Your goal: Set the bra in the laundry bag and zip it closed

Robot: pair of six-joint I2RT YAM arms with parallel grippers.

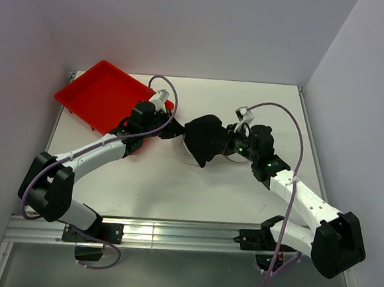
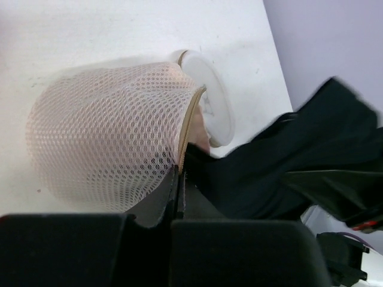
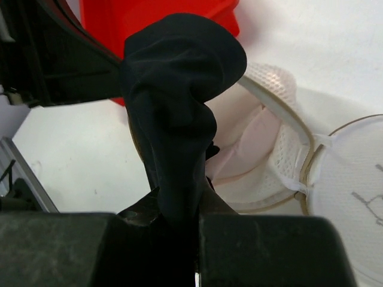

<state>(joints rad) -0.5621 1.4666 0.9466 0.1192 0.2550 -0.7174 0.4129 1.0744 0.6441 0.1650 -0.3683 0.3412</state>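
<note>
Table (image 1: 175,189), top view: red tray (image 1: 99,96) at far left corner. Both arms reach in to the middle of the table. A black cloth (image 1: 202,139) lies between them and hides most of what is under it in this view.

Left jaws: fully shut. In the left wrist view the two fingers meet with no gap, and the tan rim of the bag (image 2: 108,137) runs down between them. So they are pinched on the bag's rim at the mouth. How much fabric is caught I cannot tell.

Right jaws: closed tight on the cloth. In the right wrist view a bunched fold of it rises straight out from between the fingers and stands above the bag's mouth. Nothing else is seen in this grip.

Bag: lies on its side on the table, just right of the tray and under the cloth. The mesh body bulges and is rounded. The mouth is open. The round flap (image 3: 356,191) hangs off at a hinge strip and rests flat on the table beside the mouth, a thin dark mark showing on its face. Zip not closed.

Bra (image 3: 236,140): inside the bag. Pale pink fabric fills the opening in the right wrist view and shows pinkish through the mesh in the left wrist view. No part of it is seen lying on the table outside the rim, though the cloth covers part of the mouth.

Cloth: touches the bag's rim on the open side. The lower end is in the right jaws and the rest drapes towards the left arm.
</note>
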